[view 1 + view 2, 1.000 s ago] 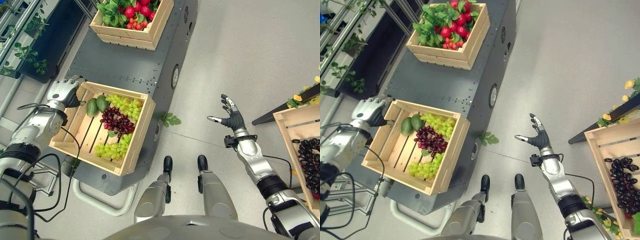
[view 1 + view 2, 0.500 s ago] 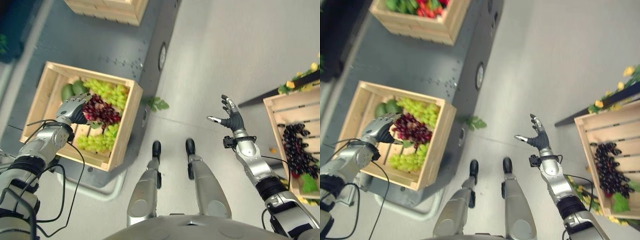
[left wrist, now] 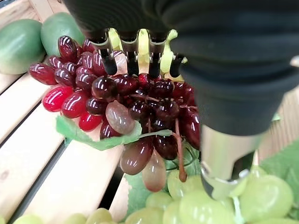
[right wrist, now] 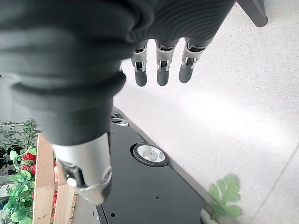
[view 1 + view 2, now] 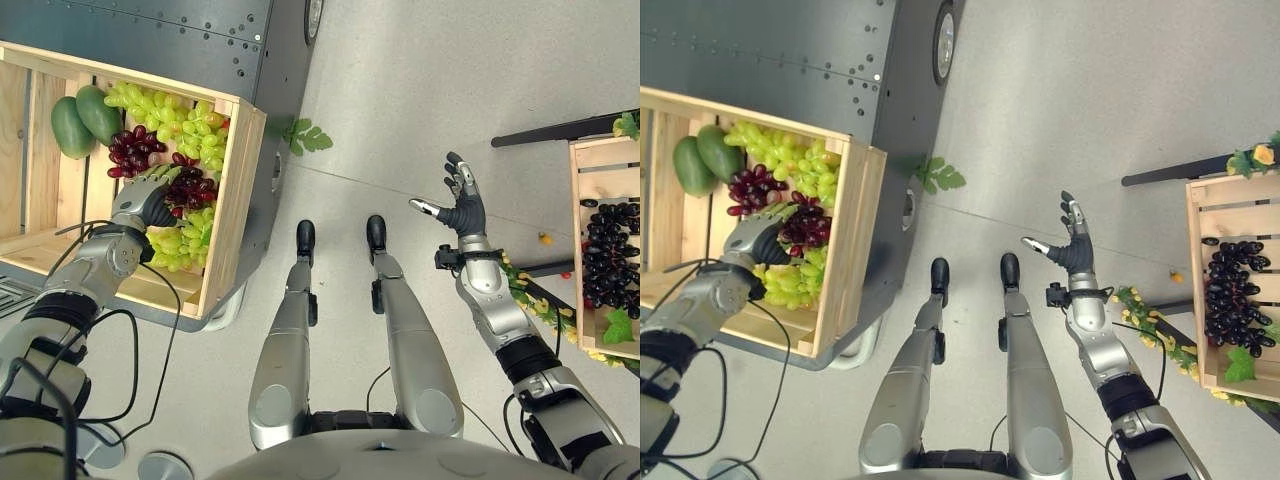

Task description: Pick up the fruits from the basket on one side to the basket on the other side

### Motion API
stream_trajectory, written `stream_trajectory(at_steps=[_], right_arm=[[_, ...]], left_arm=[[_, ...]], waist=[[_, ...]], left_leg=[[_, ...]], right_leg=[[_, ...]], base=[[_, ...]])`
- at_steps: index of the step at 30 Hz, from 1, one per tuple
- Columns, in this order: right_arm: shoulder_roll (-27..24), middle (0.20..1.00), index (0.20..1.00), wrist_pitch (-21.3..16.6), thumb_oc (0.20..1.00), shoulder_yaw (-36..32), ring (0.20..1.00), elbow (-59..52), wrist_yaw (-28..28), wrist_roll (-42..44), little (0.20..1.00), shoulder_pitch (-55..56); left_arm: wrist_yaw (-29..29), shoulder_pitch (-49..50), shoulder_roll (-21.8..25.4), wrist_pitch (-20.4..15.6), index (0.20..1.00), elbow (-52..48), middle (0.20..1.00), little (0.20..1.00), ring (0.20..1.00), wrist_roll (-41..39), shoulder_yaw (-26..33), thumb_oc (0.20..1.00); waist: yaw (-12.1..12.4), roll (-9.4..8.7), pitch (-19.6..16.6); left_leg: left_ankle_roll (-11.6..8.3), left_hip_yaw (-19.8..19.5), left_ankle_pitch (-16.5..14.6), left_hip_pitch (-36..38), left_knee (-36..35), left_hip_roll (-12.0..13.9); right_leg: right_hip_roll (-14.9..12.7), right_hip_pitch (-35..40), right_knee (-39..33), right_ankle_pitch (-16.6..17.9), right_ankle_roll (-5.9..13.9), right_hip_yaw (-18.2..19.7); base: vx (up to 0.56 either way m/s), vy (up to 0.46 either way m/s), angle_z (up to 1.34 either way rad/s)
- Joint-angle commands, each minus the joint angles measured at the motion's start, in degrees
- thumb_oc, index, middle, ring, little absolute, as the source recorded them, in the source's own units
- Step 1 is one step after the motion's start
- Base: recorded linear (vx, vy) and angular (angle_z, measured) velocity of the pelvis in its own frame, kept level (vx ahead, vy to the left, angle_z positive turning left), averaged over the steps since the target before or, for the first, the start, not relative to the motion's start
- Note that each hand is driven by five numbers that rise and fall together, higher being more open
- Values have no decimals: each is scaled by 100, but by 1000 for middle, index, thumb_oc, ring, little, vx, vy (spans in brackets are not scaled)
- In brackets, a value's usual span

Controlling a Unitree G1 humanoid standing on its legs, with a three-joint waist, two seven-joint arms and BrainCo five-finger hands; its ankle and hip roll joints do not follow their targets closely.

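**Left hand on the red grapes in the left crate**

A wooden crate (image 5: 232, 200) sits on a dark grey metal platform (image 5: 190, 30) at the left of the scene. Inside it lie two green mangoes (image 5: 85, 118) at the far left, green grapes (image 5: 180, 115) along the far and right side, more green grapes (image 5: 185, 245) at the near side, and a bunch of red grapes (image 5: 150, 165) in the middle.

The left hand (image 5: 145, 200) reaches into this crate and lies over the near end of the red grapes. In the left wrist view its fingers (image 3: 108, 58) curl down onto the far side of the bunch and its thumb (image 3: 224, 158) comes down on the near side, against the green grapes, with the hand open over the red bunch, which rests on the crate's slats with a green leaf (image 3: 93, 137) under it.

The right hand (image 5: 462, 208) is raised over the pale floor (image 5: 420, 90) in the middle right of the scene, well apart from both crates, with fingers spread and straight, holding nothing.

At the far right stands a second wooden crate (image 5: 585, 160) that holds black grapes (image 5: 610, 255) and a green leaf (image 5: 620, 325). A small green leaf sprig (image 5: 305, 135) lies on the floor just right of the platform. Yellow flowers (image 5: 1140, 310) trail along the floor beside the right crate.
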Motion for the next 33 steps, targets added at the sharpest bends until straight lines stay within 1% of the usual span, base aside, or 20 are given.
stream_trajectory(at_steps=[1,3,7,8,12,14,17,19,23,27,30,32,33], right_arm=[[-37,1000,1000,-325,1000,-64,1000,-421,-125,69,1000,49],[-38,1000,1000,-323,1000,-45,1000,-372,-175,60,1000,-49],[0,1000,1000,-334,1000,-55,1000,-324,-273,67,1000,-172],[5,1000,1000,-318,1000,-57,1000,-307,-283,43,1000,-191],[12,1000,1000,-283,1000,-71,1000,-298,-274,18,1000,-206],[19,1000,1000,-278,1000,-68,1000,-244,-303,-11,1000,-225],[-14,1000,1000,-297,1000,-74,1000,-234,-324,-32,1000,-258],[-29,1000,1000,-289,1000,-82,1000,-240,-322,-46,1000,-242],[-55,1000,1000,-295,1000,-145,1000,-240,-385,-118,1000,-191],[-55,1000,1000,-293,1000,-138,1000,-164,-437,-180,1000,-180],[-84,1000,1000,-288,1000,-206,1000,-155,-476,-241,1000,-156],[-124,1000,1000,-290,1000,-300,1000,-173,-516,-294,1000,-100],[-124,1000,1000,-289,1000,-292,1000,-176,-516,-295,1000,-99]], left_arm=[[-210,5,192,-14,1000,114,1000,1000,1000,-318,-36,1000],[-239,-23,232,-32,1000,100,1000,1000,1000,-348,-82,1000],[-314,45,203,-53,1000,72,1000,1000,1000,-418,-107,1000],[-416,158,204,-57,1000,26,1000,1000,1000,-459,-83,1000],[-528,383,138,-55,1000,-34,1000,1000,1000,-552,7,1000],[-476,495,111,-53,1000,-48,1000,1000,1000,-538,105,1000],[-366,606,224,-45,1000,-264,1000,1000,1000,-205,-7,1000],[-340,682,218,-41,1000,-249,1000,1000,1000,-168,48,1000],[-125,914,79,42,1000,-257,1000,1000,1000,-146,345,1000],[211,1017,103,126,1000,-430,1000,1000,1000,29,584,1000],[309,1249,192,134,1000,-796,1000,1000,1000,199,733,1000],[434,1597,252,176,1000,-1182,1000,1000,1000,314,1054,1000],[432,1625,253,181,1000,-1201,1000,1000,1000,319,1077,1000]], waist=[[-76,-185,-53],[-65,-155,-53],[-33,-176,-53],[-5,-171,-53],[22,-161,-53],[42,-148,-53],[83,-123,-53],[94,-125,-53],[143,-97,-53],[209,-27,-53],[267,41,-53],[330,126,-53],[324,126,-53]], left_leg=[[300,-97,-452,-435,729,-367],[306,-97,-456,-553,758,-401],[322,-91,-466,-653,760,-419],[329,-92,-471,-670,768,-438],[340,-94,-485,-686,776,-463],[343,-91,-488,-677,769,-473],[341,-108,-496,-678,764,-489],[344,-111,-505,-677,769,-493],[353,-125,-506,-658,755,-518],[355,-128,-489,-590,696,-525],[355,-127,-475,-542,657,-534],[354,-140,-479,-493,639,-543],[354,-140,-480,-489,637,-541]], right_leg=[[-157,29,-333,274,675,167],[-162,-85,-303,274,678,160],[-164,-172,-347,307,686,167],[-168,-176,-361,308,686,166],[-166,-198,-363,310,676,164],[-165,-194,-373,311,672,169],[-177,-173,-410,314,675,157],[-183,-159,-420,311,673,157],[-193,-147,-423,312,664,144],[-200,-90,-465,316,662,157],[-207,-48,-482,304,661,162],[-222,-15,-481,294,659,160],[-221,-13,-481,294,659,160]], base=[[-9,6,8],[-2,13,6],[0,0,0],[0,0,0],[0,0,0],[0,0,0],[0,0,0],[0,0,0],[0,0,0],[0,0,0],[0,0,0],[0,0,0],[0,0,0]])
